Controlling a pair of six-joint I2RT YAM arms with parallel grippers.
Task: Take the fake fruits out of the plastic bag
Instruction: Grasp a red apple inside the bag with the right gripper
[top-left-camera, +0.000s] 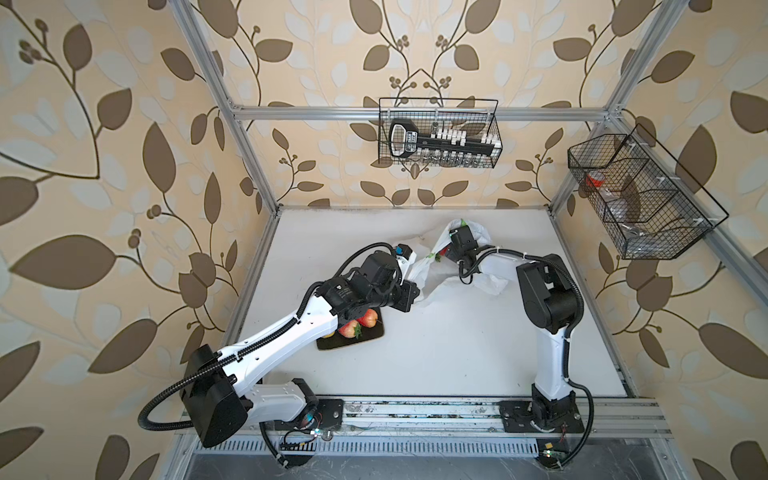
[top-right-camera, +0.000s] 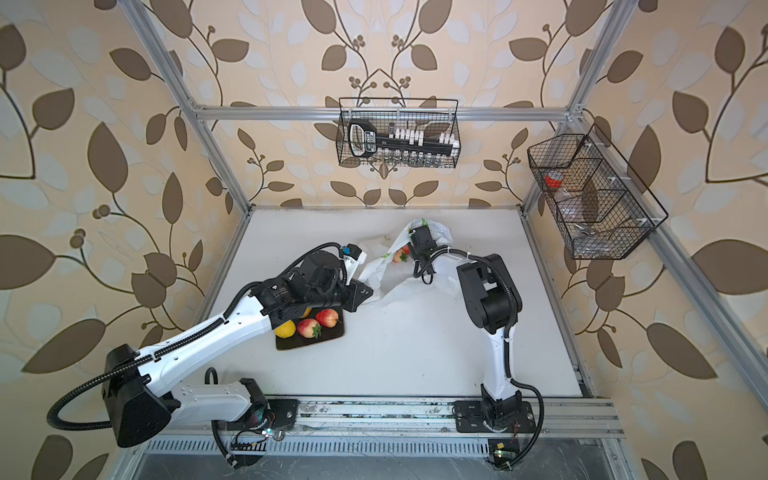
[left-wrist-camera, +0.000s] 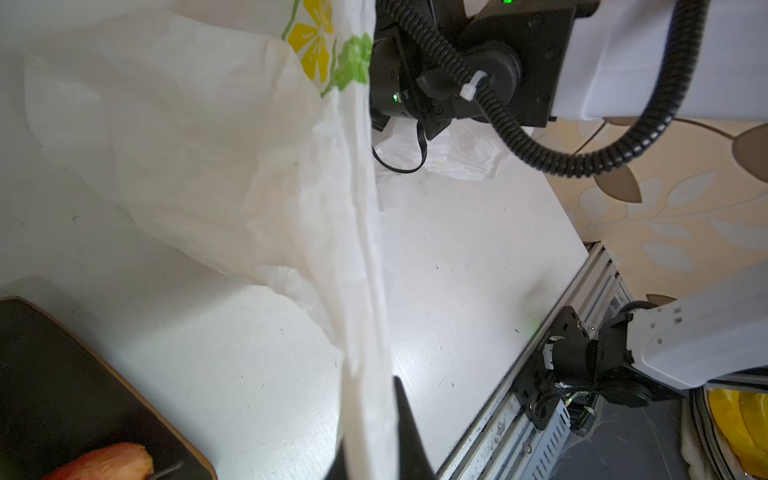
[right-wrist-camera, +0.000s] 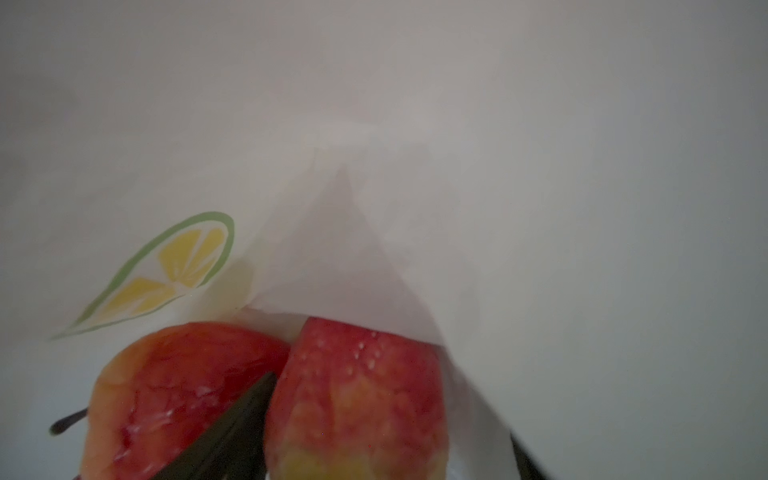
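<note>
Your left gripper pinches a pulled-out edge of the plastic bag, which lies toward the far middle of the table. Your right gripper is inside the bag, jaws spread around a strawberry that sits beside an apple. More fake fruits rest on the dark tray.

Evenly, softly lit in both top views, with strong bending toward the edges. Dim and grey inside the bag, blurred up close on the fruits.
</note>
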